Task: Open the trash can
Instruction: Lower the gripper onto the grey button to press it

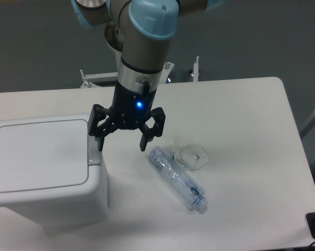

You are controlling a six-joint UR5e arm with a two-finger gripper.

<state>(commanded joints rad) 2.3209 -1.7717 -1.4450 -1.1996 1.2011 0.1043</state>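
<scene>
**Gripper poised at the bin's push tab**

White table fills the view against a dark grey floor. At its front left stands the trash can, large and boxy, its flat lid shut; the small grey push-button tab sits on the lid's right edge, facing the arm. That likely explains the arm's position: it hangs at a tilt from above, wrist lit blue, with the gripper spread apart and holding nothing, its left finger just above the tab. A crushed clear plastic bottle lies to the right, beside a crumpled white wrapper.
</scene>
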